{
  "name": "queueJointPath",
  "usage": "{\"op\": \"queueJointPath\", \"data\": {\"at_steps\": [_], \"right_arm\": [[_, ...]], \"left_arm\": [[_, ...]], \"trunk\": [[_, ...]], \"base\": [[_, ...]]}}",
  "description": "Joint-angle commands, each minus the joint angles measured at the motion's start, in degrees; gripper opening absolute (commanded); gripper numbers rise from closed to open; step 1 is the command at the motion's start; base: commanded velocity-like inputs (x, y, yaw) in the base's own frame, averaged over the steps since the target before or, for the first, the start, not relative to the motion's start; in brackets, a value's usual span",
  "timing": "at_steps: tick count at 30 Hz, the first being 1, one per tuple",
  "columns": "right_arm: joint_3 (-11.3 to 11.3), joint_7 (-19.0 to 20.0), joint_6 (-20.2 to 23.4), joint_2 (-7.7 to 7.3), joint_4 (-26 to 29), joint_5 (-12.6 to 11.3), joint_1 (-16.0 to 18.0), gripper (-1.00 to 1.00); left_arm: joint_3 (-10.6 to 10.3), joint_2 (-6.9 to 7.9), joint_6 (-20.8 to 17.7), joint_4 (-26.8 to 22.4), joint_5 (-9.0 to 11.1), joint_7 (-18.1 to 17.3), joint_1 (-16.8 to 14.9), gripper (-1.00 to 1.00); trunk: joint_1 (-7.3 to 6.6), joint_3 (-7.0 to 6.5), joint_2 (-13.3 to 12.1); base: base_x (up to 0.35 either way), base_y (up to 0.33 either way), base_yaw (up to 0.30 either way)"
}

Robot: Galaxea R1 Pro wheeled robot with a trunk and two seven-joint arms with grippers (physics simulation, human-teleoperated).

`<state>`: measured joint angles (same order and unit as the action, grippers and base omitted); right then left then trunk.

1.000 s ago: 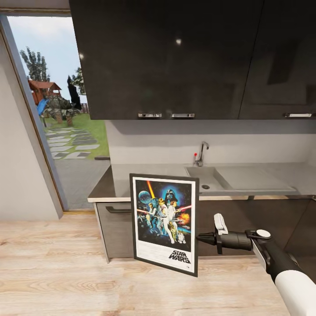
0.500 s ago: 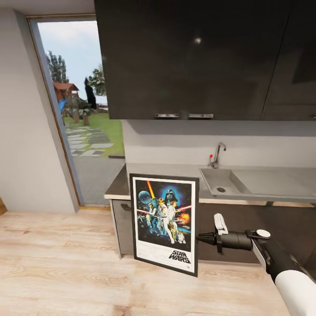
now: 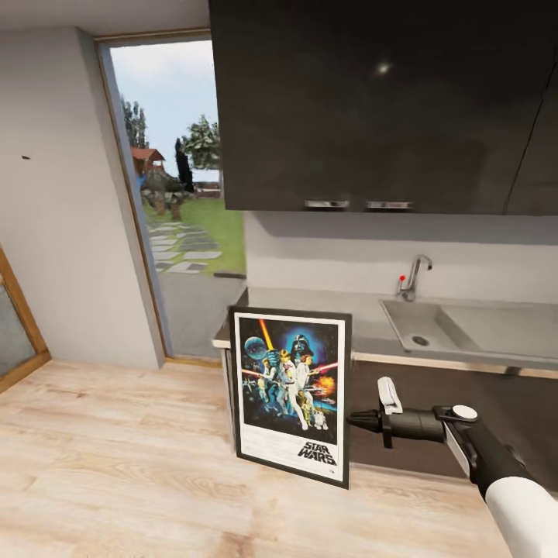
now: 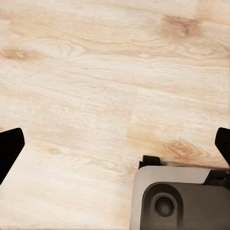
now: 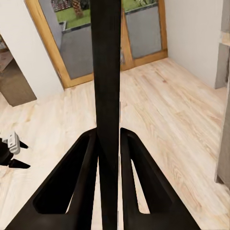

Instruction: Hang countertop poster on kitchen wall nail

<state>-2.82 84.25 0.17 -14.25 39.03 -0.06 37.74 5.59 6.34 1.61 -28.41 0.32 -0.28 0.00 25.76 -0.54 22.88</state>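
**Inspector:** Position of the poster (image 3: pixel 291 395)?

**Assistant:** Held upright in the air in front of the dark lower cabinet fronts (image 3: pixel 434 403), its printed face toward the head camera, slightly tilted. It is off the kitchen countertop (image 3: pixel 364 329) and clear of the wooden floor (image 3: pixel 116 465). The right gripper (image 3: pixel 353 420) meets its right-hand edge low down, near the "STAR WARS" logo.

**Inspector:** State of that gripper?

**Assistant:** Closed on the frame. In the right wrist view the poster (image 5: pixel 106 96) runs edge-on as a black strip between the two fingers (image 5: pixel 84 177), both pressed against it — no gap on either side.

**Inspector:** And the left gripper?

**Assistant:** In the left wrist view its two dark fingertips (image 4: pixel 9 148) sit at opposite edges of the picture, well apart — the left gripper (image 4: pixel 115 148) is spread wide with nothing between, pointing down at the floor (image 4: pixel 96 72). Part of the robot's grey base (image 4: pixel 182 196) shows below it.

**Inspector:** Surroundings?

**Assistant:** The countertop carries an inset sink (image 3: pixel 422 325) with a chrome tap (image 3: pixel 415 275), under dark upper cabinets (image 3: pixel 372 101). Left of the counter, an open doorway (image 3: pixel 182 217) looks onto a garden. On the light-grey wall (image 3: pixel 70 232) left of that doorway, a tiny dark speck — a wall nail (image 3: pixel 25 157) — sits high up, well apart from the poster.
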Motion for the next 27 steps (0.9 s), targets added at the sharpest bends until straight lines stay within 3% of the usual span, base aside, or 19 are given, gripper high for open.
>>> {"op": "queueJointPath", "data": {"at_steps": [1, 20, 27], "right_arm": [[-0.1, 0.3, 0.2, 0.01, 0.0, 0.0, 0.0, -1.0], [-0.1, 0.3, 0.2, 0.01, 0.0, 0.1, 0.0, -1.0], [-0.1, 0.3, 0.2, 0.01, 0.0, 0.0, 0.0, -1.0]], "left_arm": [[0.3, 0.02, 0.1, 0.0, 0.0, 0.0, 0.0, 1.0], [0.7, 0.05, 0.1, 0.1, 0.0, -0.1, 0.0, 1.0], [0.7, 0.06, 0.1, 0.1, 0.0, -0.1, 0.0, 1.0]], "trunk": [[0.02, 0.01, 0.0], [0.02, 0.01, 0.0], [0.02, 0.02, 0.0]], "base": [[0.0, 0.277, 0.217], [0.0, 0.292, 0.278], [0.0, 0.294, 0.088]]}}
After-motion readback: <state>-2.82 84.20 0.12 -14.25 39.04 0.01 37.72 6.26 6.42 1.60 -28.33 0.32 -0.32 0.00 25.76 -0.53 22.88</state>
